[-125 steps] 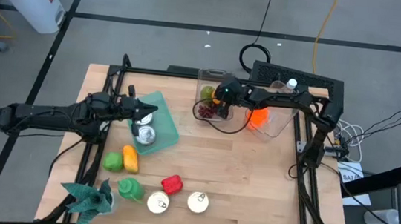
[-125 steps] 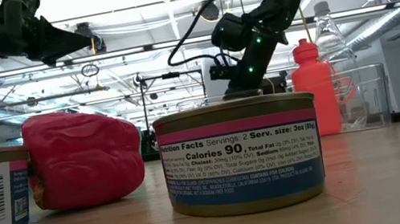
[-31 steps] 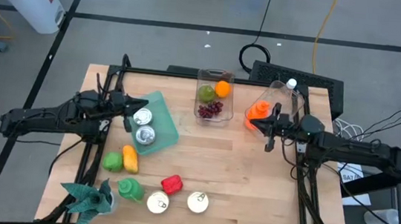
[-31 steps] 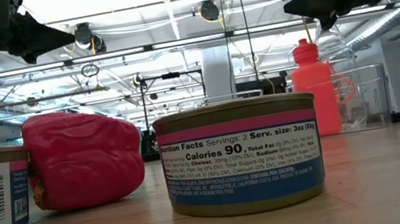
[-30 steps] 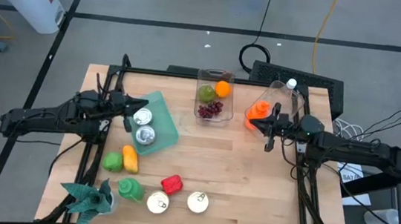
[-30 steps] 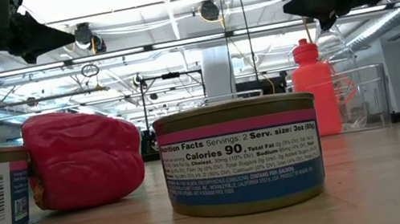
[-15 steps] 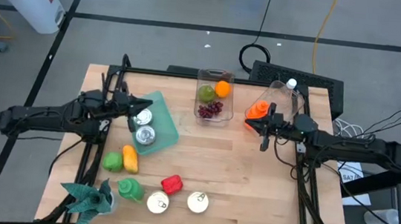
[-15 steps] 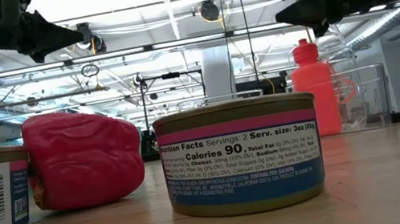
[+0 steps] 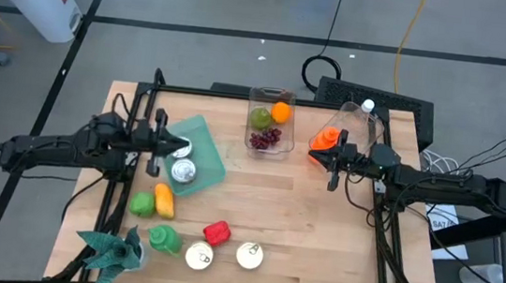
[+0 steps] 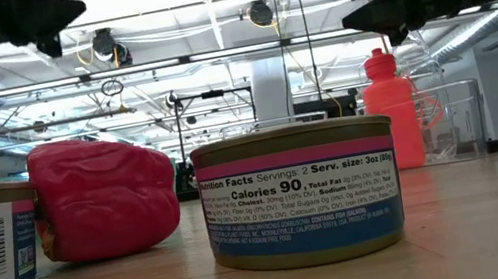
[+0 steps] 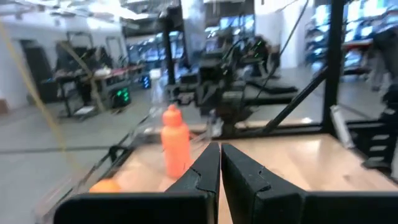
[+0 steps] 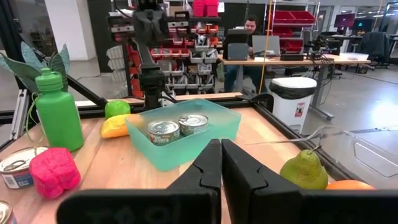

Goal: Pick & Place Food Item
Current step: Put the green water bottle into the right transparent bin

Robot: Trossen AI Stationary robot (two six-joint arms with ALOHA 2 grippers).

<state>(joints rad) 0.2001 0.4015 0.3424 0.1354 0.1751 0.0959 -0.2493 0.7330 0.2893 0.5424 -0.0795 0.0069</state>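
Note:
Food items lie at the table's near left: a red pepper [image 9: 216, 233], a yellow pepper [image 9: 164, 200], a green fruit [image 9: 142, 204] and two cans [image 9: 250, 254]. A teal bin [image 9: 204, 160] holds two more cans [image 12: 163, 130]. A clear container [image 9: 270, 122] at the far middle holds a pear [image 12: 303, 169], an orange [image 9: 281, 111] and grapes. My left gripper [image 9: 180, 143] hovers shut over the teal bin with nothing in it. My right gripper [image 9: 332, 169] hovers shut and without a load, right of the clear container.
An orange bottle [image 9: 325, 142] and a second clear box [image 9: 359, 139] stand at the far right, next to my right gripper. A green bottle [image 9: 165, 238] and a leafy plant [image 9: 110, 249] stand at the near left. Bare wood lies in the table's middle and near right.
My left gripper has drifted a little toward the table's left edge and then toward its near edge, above the teal bin, still shut. My right gripper has moved up and toward the table's right, and has closed. No item has moved.

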